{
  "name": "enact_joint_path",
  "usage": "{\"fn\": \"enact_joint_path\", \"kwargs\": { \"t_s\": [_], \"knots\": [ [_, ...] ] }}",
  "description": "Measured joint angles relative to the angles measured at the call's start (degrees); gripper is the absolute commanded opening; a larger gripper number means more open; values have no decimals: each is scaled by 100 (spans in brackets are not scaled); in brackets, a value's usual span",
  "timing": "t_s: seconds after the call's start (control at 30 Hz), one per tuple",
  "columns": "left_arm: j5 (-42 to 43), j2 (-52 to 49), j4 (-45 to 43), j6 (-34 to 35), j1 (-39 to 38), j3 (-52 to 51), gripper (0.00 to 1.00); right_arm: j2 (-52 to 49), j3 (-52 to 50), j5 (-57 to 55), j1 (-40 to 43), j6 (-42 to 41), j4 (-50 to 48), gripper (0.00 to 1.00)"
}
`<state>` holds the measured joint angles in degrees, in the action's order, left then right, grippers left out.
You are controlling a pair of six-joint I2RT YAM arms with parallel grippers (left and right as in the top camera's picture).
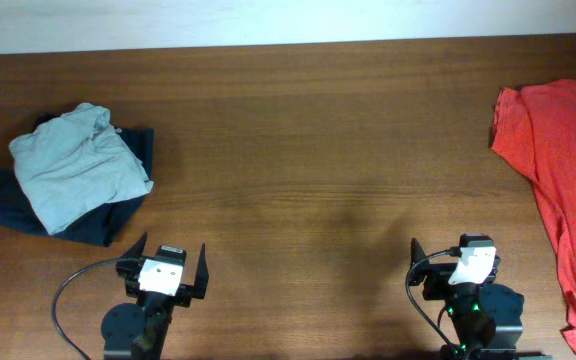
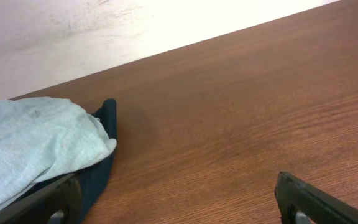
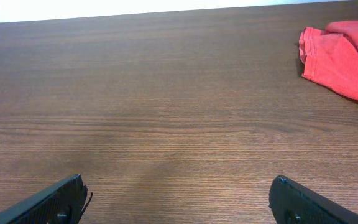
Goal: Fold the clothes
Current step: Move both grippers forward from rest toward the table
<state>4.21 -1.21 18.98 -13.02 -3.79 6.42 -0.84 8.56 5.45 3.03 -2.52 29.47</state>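
Observation:
A folded light blue-grey garment (image 1: 76,165) lies on top of a folded dark navy garment (image 1: 118,215) at the table's left; both show in the left wrist view, the light one (image 2: 30,146) and the navy one (image 2: 101,168). A crumpled red garment (image 1: 563,170) lies unfolded at the right edge and also shows in the right wrist view (image 3: 340,56). My left gripper (image 1: 168,262) is open and empty near the front edge, right of the pile. My right gripper (image 1: 455,262) is open and empty near the front edge, left of the red garment.
The dark wooden table (image 1: 308,150) runs to a white wall at the back. The red garment hangs over the table's right side. Black cables loop beside both arm bases at the front edge.

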Motion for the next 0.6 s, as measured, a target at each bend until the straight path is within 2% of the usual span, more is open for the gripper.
{"fn": "enact_joint_path", "kwargs": {
  "t_s": [0.23,0.37,0.6],
  "knots": [
    [2,-50,2,0,0,0,99,0,-24,44,0,-4,-280,99],
    [39,-153,-118,46,0,-2,99,0,-33,629,0,-28,-789,98],
    [328,-164,-450,90,0,61,99,-2,55,876,0,-352,-809,99]
  ]
}}
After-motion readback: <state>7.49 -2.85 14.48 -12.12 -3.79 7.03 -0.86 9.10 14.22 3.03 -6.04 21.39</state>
